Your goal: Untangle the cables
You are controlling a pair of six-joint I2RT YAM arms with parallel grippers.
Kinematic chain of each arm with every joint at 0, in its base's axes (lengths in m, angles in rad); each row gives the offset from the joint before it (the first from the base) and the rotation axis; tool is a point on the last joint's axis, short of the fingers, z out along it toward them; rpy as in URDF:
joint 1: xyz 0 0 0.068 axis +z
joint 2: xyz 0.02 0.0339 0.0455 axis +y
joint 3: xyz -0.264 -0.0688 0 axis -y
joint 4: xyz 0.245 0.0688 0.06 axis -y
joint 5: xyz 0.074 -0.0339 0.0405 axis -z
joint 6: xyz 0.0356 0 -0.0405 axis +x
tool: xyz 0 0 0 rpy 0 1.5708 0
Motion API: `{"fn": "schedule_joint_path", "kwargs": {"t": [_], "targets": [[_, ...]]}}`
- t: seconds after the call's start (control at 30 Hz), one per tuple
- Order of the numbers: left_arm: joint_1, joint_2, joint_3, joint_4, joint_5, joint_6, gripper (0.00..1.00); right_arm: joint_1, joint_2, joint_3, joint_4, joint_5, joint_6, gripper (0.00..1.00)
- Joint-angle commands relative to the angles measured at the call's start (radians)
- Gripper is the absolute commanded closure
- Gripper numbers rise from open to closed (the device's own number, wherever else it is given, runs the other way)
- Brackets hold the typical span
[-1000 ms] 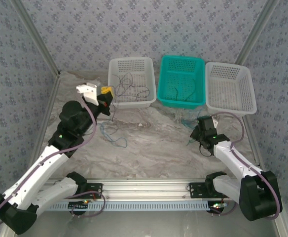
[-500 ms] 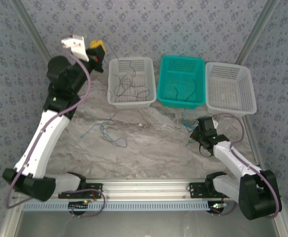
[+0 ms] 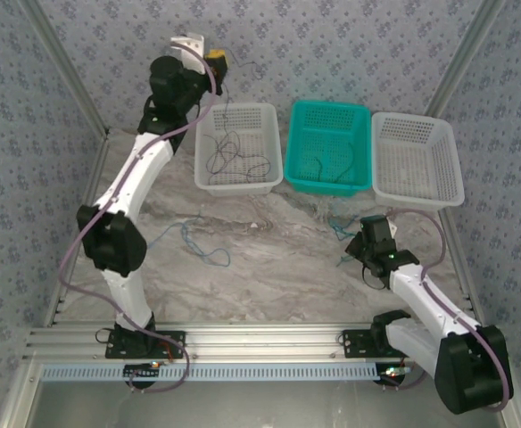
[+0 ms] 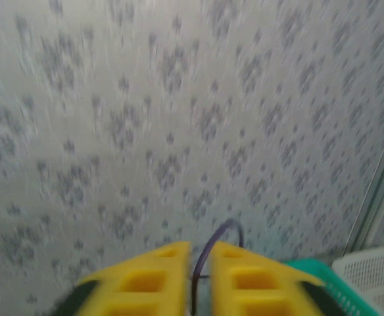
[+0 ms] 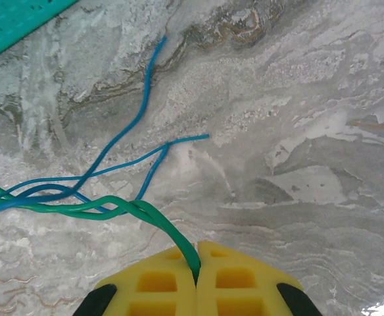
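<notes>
Left gripper (image 4: pixel 202 280) is up high against the back wall (image 3: pixel 332 45), yellow fingers (image 4: pixel 139 284) just opening around a thin purple wire (image 4: pixel 221 230) that loops up between them; right gripper (image 5: pixel 196 263) sits low over the table (image 3: pixel 278 276), clamped tight on a green cable (image 5: pixel 80 205). Three baskets line the far edge: left white basket (image 3: pixel 240 108) with dark wires (image 3: pixel 234 159) lying in it; teal basket (image 3: pixel 329 105) in the middle, two dark strands (image 3: pixel 327 165) inside; right white basket (image 3: pixel 418 119). Blue cable (image 5: pixel 123 131) crosses the green one just ahead of the right fingers, the two wound together; loose strands (image 3: pixel 202 245) of blue and teal lie on the marble towards the left, well apart from that knot.
</notes>
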Motion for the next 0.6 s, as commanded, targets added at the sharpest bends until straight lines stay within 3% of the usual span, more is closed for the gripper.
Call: {"fn": "schedule_joint_path", "kwargs": {"t": [0.0, 0.1, 0.17, 0.4, 0.57], "targets": [[0.005, -0.002, 0.059, -0.098, -0.023, -0.013, 0.44, -0.006, -0.042, -0.009, -0.053, 0.003, 0.012, 1.00], [0.005, -0.076, -0.037, -0.083, -0.048, -0.017, 0.25, -0.004, -0.062, -0.006, -0.057, 0.007, -0.005, 1.00], [0.005, -0.151, -0.117, -0.063, -0.045, -0.021, 0.20, -0.001, -0.065, -0.004, -0.054, 0.020, -0.023, 1.00], [-0.019, -0.487, -0.432, -0.046, 0.000, -0.122, 0.19, 0.086, -0.083, 0.028, 0.004, 0.046, -0.159, 1.00], [-0.150, -0.647, -0.621, -0.165, -0.047, -0.142, 0.22, 0.224, -0.063, 0.033, 0.126, 0.043, -0.225, 1.00]]}}
